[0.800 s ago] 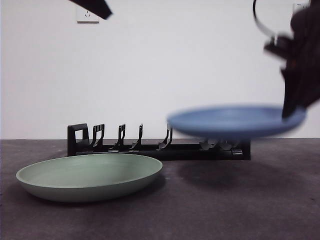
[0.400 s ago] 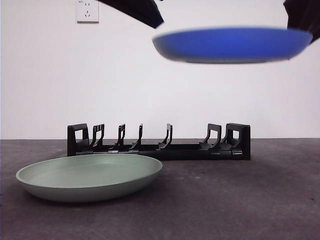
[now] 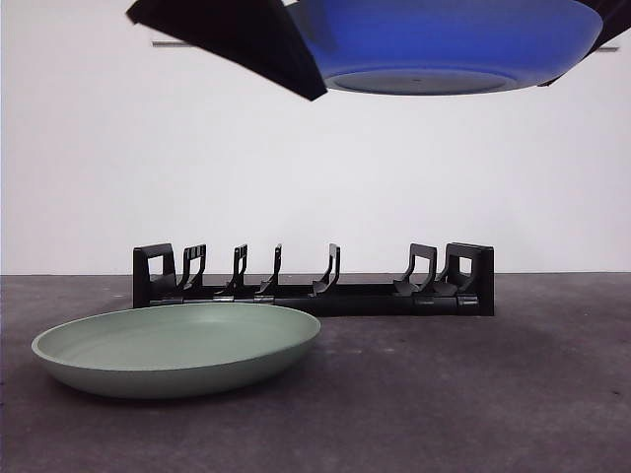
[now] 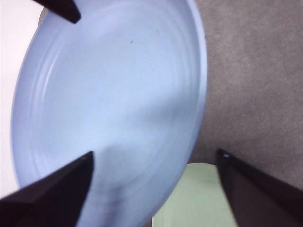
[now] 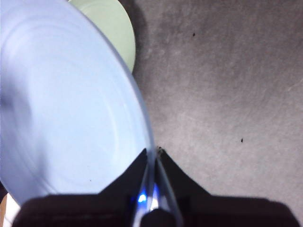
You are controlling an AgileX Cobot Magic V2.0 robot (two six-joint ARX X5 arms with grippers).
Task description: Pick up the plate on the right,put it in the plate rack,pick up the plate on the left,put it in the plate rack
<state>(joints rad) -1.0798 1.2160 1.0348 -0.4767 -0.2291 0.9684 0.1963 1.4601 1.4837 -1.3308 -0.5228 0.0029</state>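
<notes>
Blue plate (image 3: 449,44): held high above the plate rack (image 3: 314,281), rim pinched between right gripper (image 5: 151,163) jaws, flat for carrying. Left gripper (image 4: 154,161): jaws apart beside it, likely ready to steady. Green plate (image 3: 175,347): resting on table (image 3: 473,394), awaiting its turn

Table (image 3: 493,394): we see a dark grey, slightly mottled surface running back to a white wall.
Green plate (image 3: 177,347): we find it lying flat on the table, near and to the left, rim up; its edge also shows in both wrist views.
Plate rack (image 3: 314,278): we see it standing on the table farther back, just behind the green plate, stretching from left to right of centre, prongs upright, no plate in it.
</notes>
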